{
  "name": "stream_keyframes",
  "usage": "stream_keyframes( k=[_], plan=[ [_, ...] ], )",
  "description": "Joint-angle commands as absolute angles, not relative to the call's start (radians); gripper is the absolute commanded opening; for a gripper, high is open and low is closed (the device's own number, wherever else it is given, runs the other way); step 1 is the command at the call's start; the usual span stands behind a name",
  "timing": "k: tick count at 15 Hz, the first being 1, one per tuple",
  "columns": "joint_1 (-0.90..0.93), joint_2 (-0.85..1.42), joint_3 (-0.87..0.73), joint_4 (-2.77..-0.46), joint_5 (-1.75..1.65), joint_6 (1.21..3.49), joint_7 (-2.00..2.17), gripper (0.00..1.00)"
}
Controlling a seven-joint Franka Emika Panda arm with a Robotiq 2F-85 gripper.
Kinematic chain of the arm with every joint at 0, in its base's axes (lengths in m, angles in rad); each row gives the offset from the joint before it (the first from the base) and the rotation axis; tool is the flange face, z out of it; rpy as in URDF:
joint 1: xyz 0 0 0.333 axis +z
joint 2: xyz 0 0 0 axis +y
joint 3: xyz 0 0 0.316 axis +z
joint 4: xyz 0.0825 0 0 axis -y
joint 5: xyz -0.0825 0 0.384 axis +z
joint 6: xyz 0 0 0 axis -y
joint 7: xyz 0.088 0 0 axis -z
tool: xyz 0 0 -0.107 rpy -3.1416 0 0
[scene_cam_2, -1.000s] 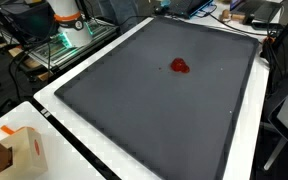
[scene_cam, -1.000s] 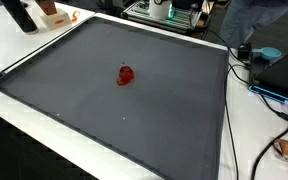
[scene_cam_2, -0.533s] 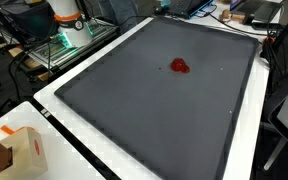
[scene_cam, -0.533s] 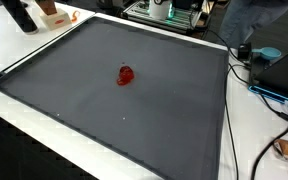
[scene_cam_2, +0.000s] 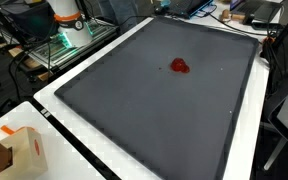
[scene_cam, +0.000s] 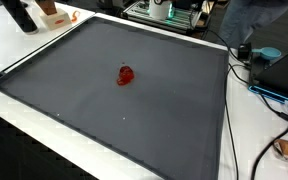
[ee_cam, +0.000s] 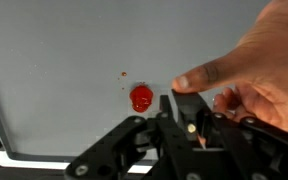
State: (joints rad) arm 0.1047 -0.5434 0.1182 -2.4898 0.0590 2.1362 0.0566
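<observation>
One small red object is seen lying alone near the middle of the grey mat in both exterior views, so that it is left free on every side. In the wrist view the gripper is held above the mat just beside it, fingers apparently closing on a dark object, while a person's hand holds that object between them, seemingly to hand it over

The gripper is matte black all over. It has two narrow, flat fingers on angular bar linkages, with round pivot pins and small pale screw heads at the joints. In an exterior view, the arm's base, far left, is white with an orange band.
</observation>
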Motion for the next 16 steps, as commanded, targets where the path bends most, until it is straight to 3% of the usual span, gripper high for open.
stream_keyframes(
  k=[1,5,6,16],
  plan=[
    [0.117,-0.539,0.104,-2.493,0.072,2.149,0.037,0.01],
    [0.108,-0.542,0.114,-2.487,0.057,2.134,0.055,0.03],
    [0.108,-0.542,0.114,-2.487,0.057,2.134,0.055,0.13],
    [0.108,-0.542,0.114,-2.485,0.056,2.134,0.055,0.13]
  ],
)
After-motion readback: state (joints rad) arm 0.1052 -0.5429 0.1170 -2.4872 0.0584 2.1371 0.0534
